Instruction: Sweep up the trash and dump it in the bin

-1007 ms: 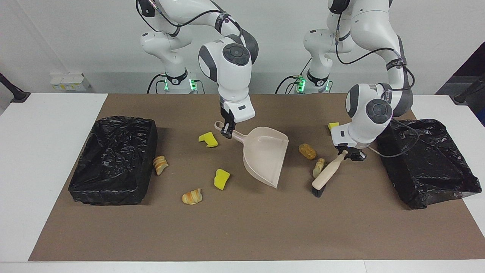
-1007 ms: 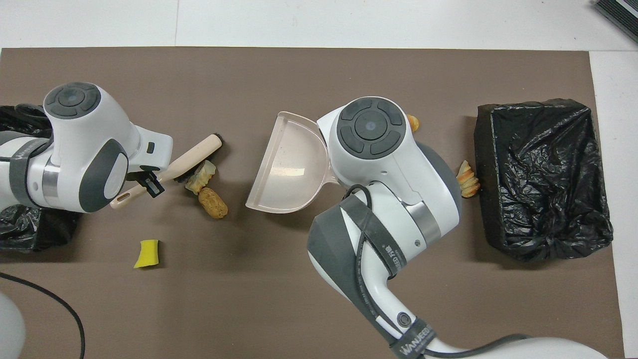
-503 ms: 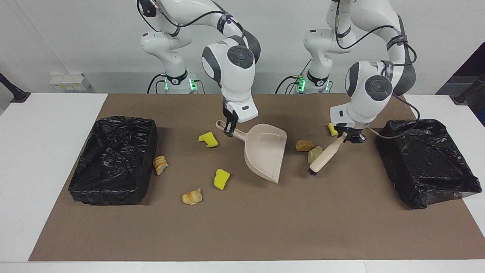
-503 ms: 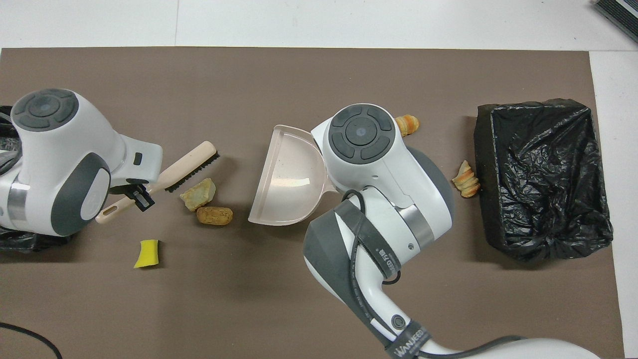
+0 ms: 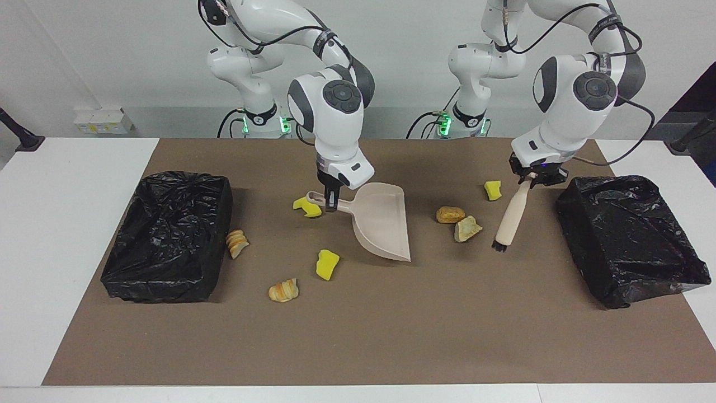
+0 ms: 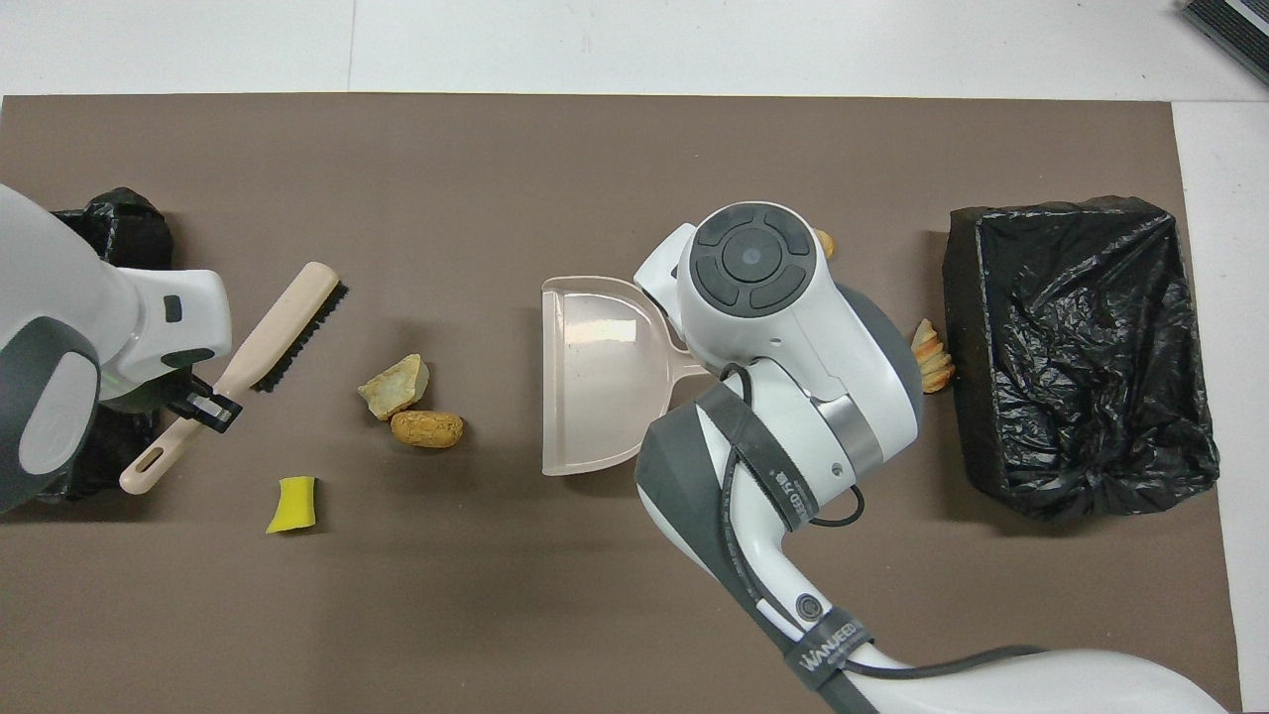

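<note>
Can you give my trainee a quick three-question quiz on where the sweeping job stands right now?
1. True or false: the dustpan already has trash in it.
2. Which tool does the left gripper hold? A) dustpan B) brush C) yellow sponge piece
3. Fill in: the two brown bread-like pieces lie between the dustpan and the ____.

Key:
1. False; the pan, held by its handle in the right gripper, shows empty in the overhead view.
2. B; it is shut on the brush handle, with the bristle end lifted well above the mat.
3. brush.
</note>
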